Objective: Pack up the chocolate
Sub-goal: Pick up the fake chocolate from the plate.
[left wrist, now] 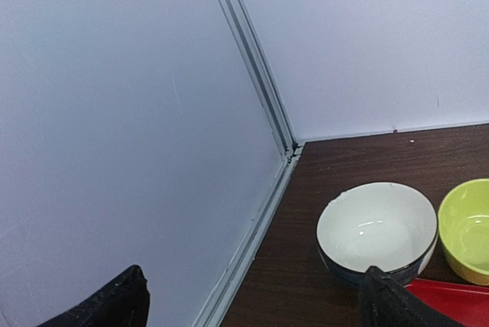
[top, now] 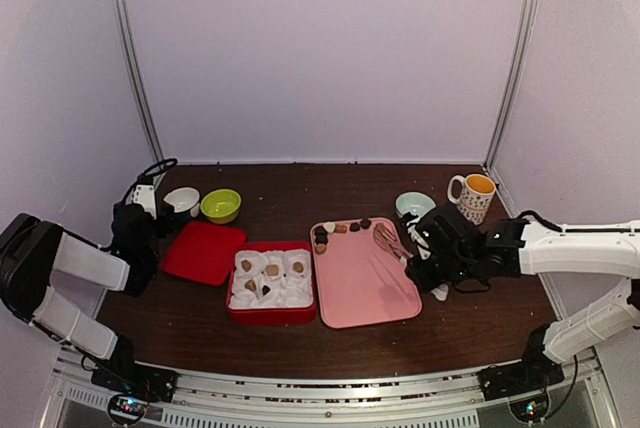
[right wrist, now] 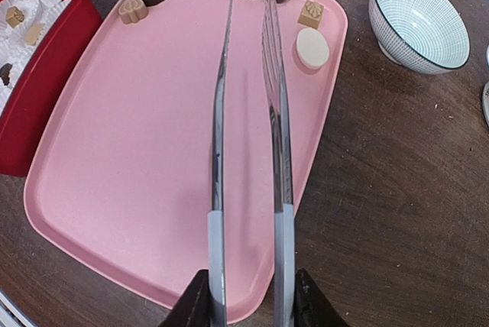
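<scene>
Pale walls enclose a dark wooden desk. Loose chocolate (right wrist: 312,47) lines the far edge of the pink tray (right wrist: 137,151), right of desk centre. More sits in paper cups in the red box (top: 272,315) just left of it. The right tool (right wrist: 246,301) is clenched on the tongs (right wrist: 276,113); the left tool (left wrist: 252,305) stands released near the left edge. Pieces are judged light, rigid, smooth and easily marked: grip across opposite sides, gently. Whether the tong tips touch a piece cannot be determined. The right wrist view cuts off the box.
</scene>
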### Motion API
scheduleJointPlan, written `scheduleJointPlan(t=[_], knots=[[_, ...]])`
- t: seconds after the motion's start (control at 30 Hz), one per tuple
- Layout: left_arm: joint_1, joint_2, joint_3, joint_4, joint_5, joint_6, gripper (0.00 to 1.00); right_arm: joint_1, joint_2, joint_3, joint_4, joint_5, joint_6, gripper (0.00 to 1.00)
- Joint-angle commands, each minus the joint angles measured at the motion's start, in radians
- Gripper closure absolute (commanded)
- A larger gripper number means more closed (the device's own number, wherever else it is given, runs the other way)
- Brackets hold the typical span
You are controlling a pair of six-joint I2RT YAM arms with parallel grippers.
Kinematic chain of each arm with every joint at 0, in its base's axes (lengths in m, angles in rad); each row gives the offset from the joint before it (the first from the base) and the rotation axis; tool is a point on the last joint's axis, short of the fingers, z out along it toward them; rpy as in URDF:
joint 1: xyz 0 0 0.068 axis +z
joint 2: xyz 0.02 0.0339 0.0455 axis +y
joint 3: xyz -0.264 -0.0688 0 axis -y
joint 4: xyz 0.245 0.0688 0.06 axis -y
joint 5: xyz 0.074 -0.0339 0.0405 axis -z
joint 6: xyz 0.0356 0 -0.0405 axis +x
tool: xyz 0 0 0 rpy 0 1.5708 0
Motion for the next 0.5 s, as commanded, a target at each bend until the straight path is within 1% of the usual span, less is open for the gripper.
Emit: scheduleJointPlan(t=[0.0,0.1,0.3,0.47], knots=[[0.028,-0.012,-0.019,0.093,0.049,-0.007,0.02,-0.038,0.058,0.074,-0.029,-0.027,0.021,0.7],[0.052,-0.024,-0.015,0.059,0.1,-0.026,0.02,-0.063,0.096,0.113,-0.055,-0.035,0.005,0.69],[0.061,-0.025,-0.008,0.041,0.119,-0.03,0.02,-0.1,0.159,0.181,-0.112,-0.061,-0.034,0.66],[0.088,-0.031,0.008,-0.007,0.182,-0.05,0.02,-0.129,0.195,0.213,-0.14,-0.063,-0.064,0.63]])
